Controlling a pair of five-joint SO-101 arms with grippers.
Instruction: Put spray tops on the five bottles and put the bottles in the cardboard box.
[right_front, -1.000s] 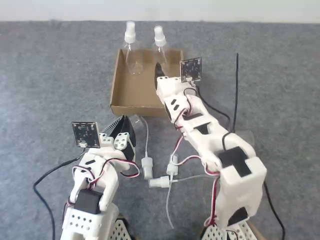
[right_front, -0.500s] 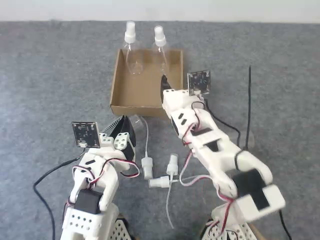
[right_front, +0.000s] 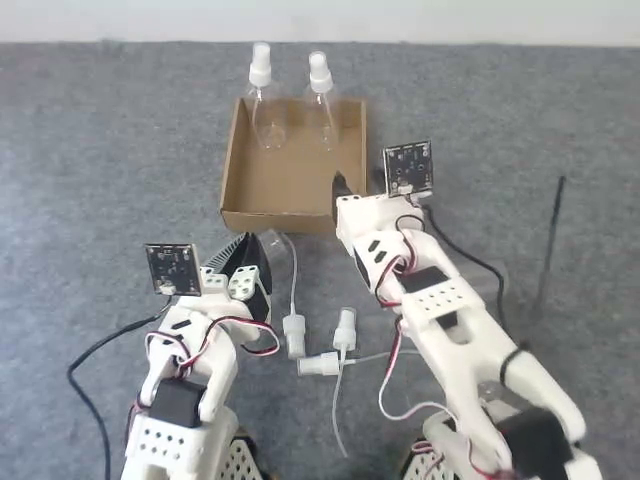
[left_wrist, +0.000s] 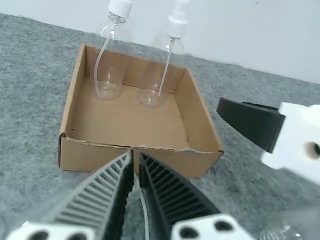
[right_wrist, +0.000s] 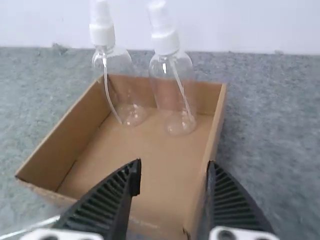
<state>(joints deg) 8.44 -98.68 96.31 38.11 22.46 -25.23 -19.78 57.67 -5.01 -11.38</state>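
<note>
From above, you see two bottles (right_front: 264, 118) standing at twelve o'clock in the box (right_front: 232, 178), with loose spray tops (right_front: 294, 333) beyond its six. Your left wrist shows the left gripper (left_wrist: 135, 167) closed. Your right wrist shows the right gripper (right_wrist: 173, 170) spread open.

The near half of the cardboard box (right_front: 232, 170) floor was bare, so I could come straight down from above. A capped bottle (right_front: 265, 125) and a second capped bottle (right_front: 322, 125) stood side by side against its far wall, closing that side. My right end effector (right_wrist: 172, 167) hung spread over the near right corner. Between my arms, spray tops (right_front: 294, 335) and their tubes cluttered the desk (right_front: 100, 150).
</note>
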